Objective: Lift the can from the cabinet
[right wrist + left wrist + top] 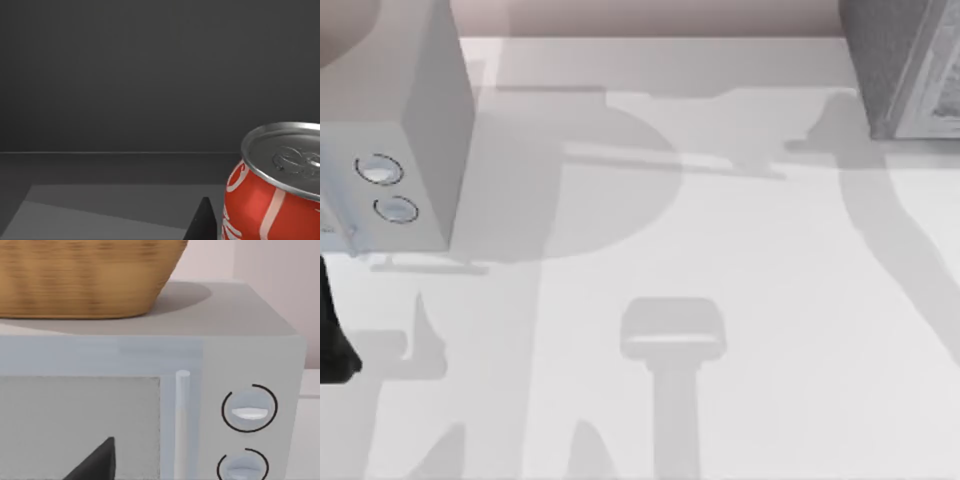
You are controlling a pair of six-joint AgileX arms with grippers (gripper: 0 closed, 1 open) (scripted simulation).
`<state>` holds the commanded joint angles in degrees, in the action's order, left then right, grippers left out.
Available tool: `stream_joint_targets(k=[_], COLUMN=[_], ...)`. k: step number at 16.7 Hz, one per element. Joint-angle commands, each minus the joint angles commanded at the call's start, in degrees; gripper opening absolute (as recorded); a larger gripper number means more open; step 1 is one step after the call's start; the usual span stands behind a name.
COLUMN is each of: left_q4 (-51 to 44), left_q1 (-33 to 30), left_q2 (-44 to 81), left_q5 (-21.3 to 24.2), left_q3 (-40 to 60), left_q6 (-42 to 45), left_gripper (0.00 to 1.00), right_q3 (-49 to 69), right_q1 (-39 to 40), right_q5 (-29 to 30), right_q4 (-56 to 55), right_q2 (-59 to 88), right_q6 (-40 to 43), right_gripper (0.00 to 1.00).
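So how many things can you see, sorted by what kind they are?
Cans: 1, a red can standing in the dark cabinet.
Baskets: 1, a woven basket on top of the microwave.
Microwaves: 1.
Knobs: 2, upper knob and lower knob on the microwave.
Cabinets: 1.
Total: 6.

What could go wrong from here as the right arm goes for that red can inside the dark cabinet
1. In the right wrist view the red can sits off to one side, with only one dark fingertip beside it; an off-centre closing might tip or push it.
2. The cabinet interior is dark and enclosed, so lifting too high might hit its ceiling.
3. The left arm faces the microwave with a wicker basket on top; any stray move could bump it.
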<state>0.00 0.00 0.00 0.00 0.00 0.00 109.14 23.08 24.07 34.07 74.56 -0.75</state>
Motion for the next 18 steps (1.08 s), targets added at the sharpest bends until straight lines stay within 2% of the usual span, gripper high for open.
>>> stream_joint_targets(k=[3,7,10,18], left_q4=[0.00,0.00,0.00,0.00], left_q1=[0.00,0.00,0.00,0.00], left_q2=[0.00,0.00,0.00,0.00], left_q5=[0.00,0.00,0.00,0.00], left_q3=[0.00,0.00,0.00,0.00], left_q6=[0.00,0.00,0.00,0.00], left_gripper=[1.00,1.00,1.00,1.00], right_q3=[-3.65,-16.99,-33.21,-85.66], right_q1=[-0.76,-3.66,-6.89,-16.92], right_q5=[-0.97,-3.99,-7.20,-17.44], right_q4=[-1.39,-5.69,-10.23,-24.77], right_q2=[-2.86,-12.12,-22.29,-54.51], right_q6=[0.07,0.29,0.45,0.65], right_gripper=[0.00,0.00,0.00,0.00])
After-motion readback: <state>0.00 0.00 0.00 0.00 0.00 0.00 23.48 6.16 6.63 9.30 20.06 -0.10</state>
